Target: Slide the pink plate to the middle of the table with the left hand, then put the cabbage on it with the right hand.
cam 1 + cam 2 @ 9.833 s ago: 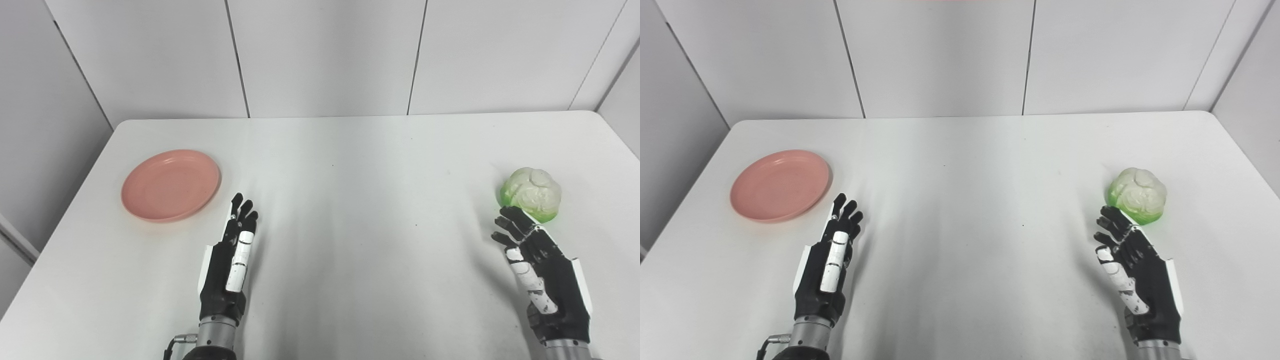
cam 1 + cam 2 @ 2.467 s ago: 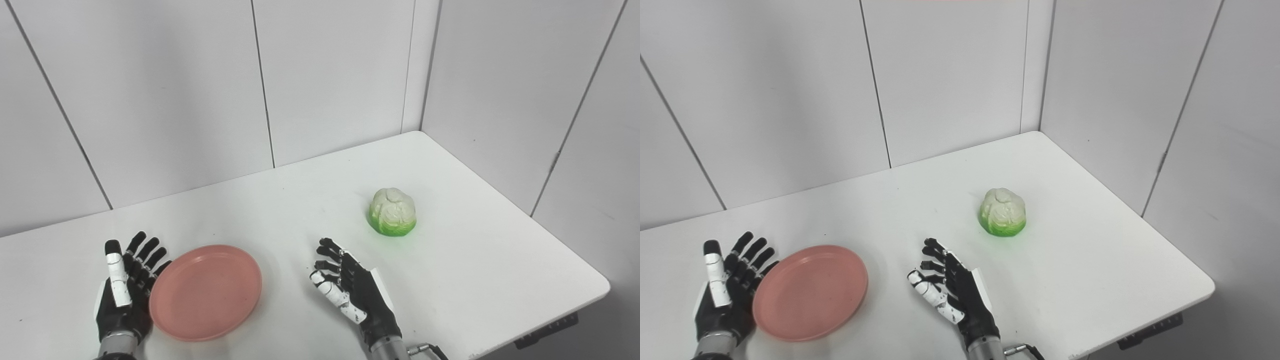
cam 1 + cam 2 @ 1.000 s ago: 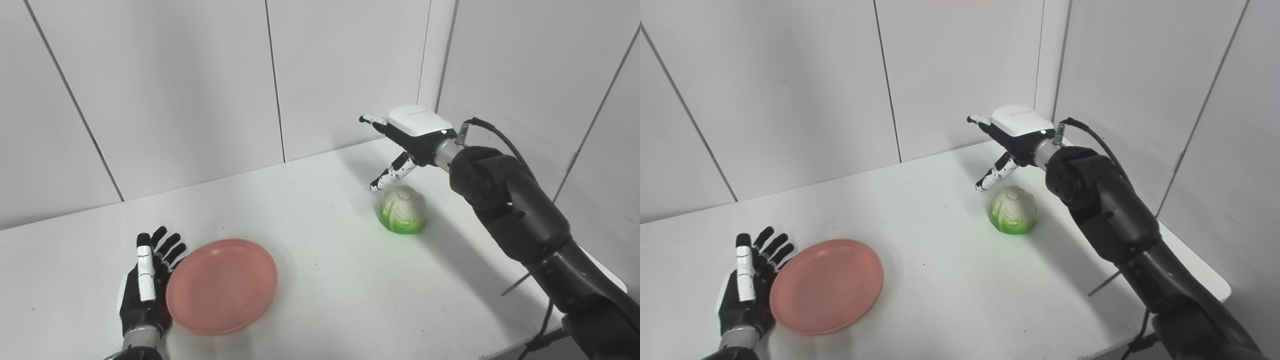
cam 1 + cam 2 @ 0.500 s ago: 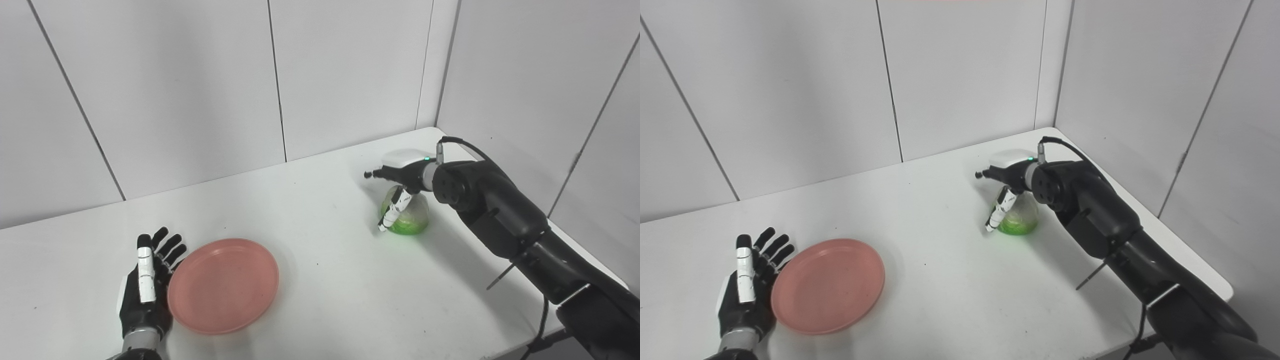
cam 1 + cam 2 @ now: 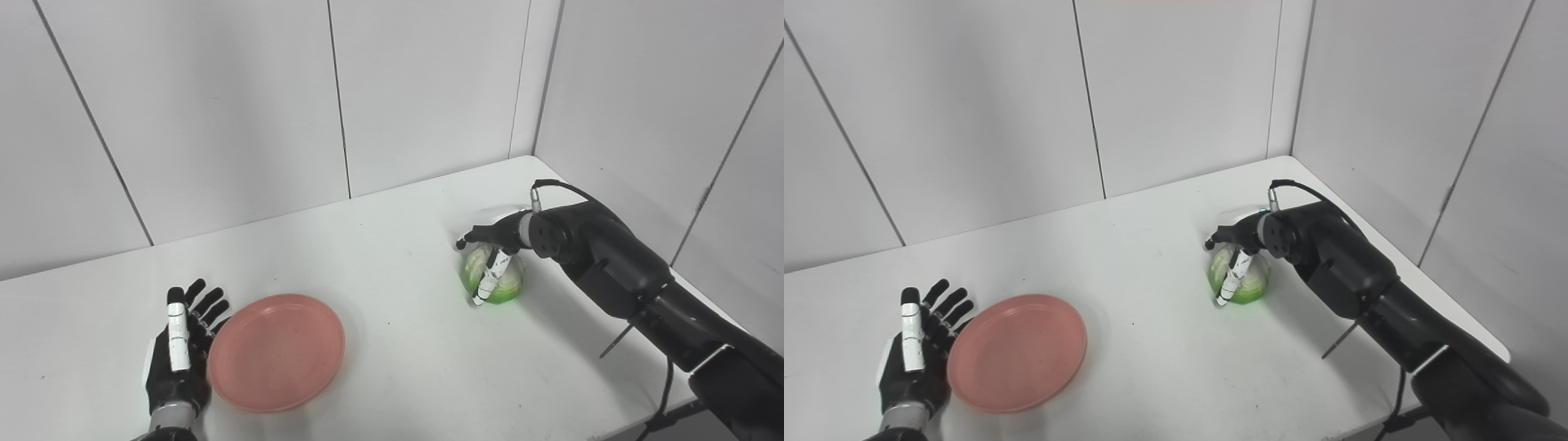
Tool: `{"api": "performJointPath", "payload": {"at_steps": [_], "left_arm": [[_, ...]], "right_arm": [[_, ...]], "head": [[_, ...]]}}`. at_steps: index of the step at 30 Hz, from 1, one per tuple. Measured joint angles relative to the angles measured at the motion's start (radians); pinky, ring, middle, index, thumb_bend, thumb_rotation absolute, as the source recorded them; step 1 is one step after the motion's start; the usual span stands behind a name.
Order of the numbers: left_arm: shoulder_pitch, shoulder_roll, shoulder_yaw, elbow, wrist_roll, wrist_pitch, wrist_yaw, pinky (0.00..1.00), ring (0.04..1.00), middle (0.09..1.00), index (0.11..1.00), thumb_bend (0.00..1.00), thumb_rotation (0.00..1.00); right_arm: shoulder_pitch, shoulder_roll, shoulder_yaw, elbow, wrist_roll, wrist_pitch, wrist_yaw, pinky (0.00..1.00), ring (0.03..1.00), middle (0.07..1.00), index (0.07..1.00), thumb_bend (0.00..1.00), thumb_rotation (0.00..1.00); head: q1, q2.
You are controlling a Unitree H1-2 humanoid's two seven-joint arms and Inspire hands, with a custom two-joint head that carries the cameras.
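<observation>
I have the right hand (image 5: 493, 245) reaching in from the right side and sitting down over the cabbage (image 5: 493, 275), which rests on the white worktop (image 5: 398, 355) toward its far right part, near the corner where the two wall panels meet. The white thumb (image 5: 490, 280) lies down the near face of the cabbage, touching it, and the dark fingers (image 5: 1224, 235) arch over its top. From here the hand looks wrapped around the cabbage, but I cannot tell whether the grip is truly tight, since the far side of the cabbage is hidden behind the palm. The cabbage's green base is on the worktop surface.

My left hand (image 5: 177, 355) lies at the near left of the worktop, palm toward the plate, fingers spread and straight, holding nothing. Its fingertips (image 5: 940, 300) point away from me. The pink plate (image 5: 277, 350) sits flat on the worktop just beside that hand, its left rim touching or all but touching the palm side of the fingers. The plate is bare, and it sits well apart from the cabbage, with open worktop between them.
</observation>
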Motion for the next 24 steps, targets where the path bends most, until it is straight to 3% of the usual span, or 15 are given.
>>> {"api": "performJointPath", "payload": {"at_steps": [13, 20, 21, 23, 24], "left_arm": [[0.0, 0.0, 0.001, 0.001, 0.0, 0.0, 0.0, 0.71, 0.798, 0.796, 0.827, 0.81, 0.91], [0.0, 0.0, 0.001, 0.0, 0.0, 0.002, -0.001, 0.72, 0.803, 0.798, 0.835, 0.78, 0.92], [0.0, 0.0, 0.001, 0.0, -0.001, 0.002, -0.001, 0.71, 0.803, 0.797, 0.833, 0.77, 0.92], [0.0, -0.001, 0.001, 0.0, -0.001, 0.002, -0.001, 0.7, 0.801, 0.794, 0.83, 0.78, 0.92], [0.0, 0.0, 0.001, 0.0, -0.001, 0.002, -0.001, 0.7, 0.799, 0.794, 0.829, 0.78, 0.92]], "right_arm": [[-0.005, -0.006, 0.002, -0.003, 0.0, 0.04, 0.04, 0.71, 0.885, 0.943, 0.878, 1.0, 0.37], [-0.007, -0.017, 0.009, -0.004, 0.008, 0.047, 0.049, 0.64, 0.839, 0.926, 0.849, 1.0, 0.23], [-0.007, -0.019, 0.012, -0.004, 0.008, 0.047, 0.048, 0.58, 0.803, 0.91, 0.846, 1.0, 0.2], [-0.006, -0.023, 0.013, -0.003, 0.009, 0.047, 0.045, 0.38, 0.582, 0.788, 0.836, 0.99, 0.1], [-0.004, -0.023, 0.011, -0.001, 0.012, 0.047, 0.037, 0.34, 0.514, 0.725, 0.827, 0.97, 0.07]], "head": [[0.002, 0.009], [0.003, 0.012], [0.003, 0.012], [0.005, 0.017], [0.005, 0.017]]}}
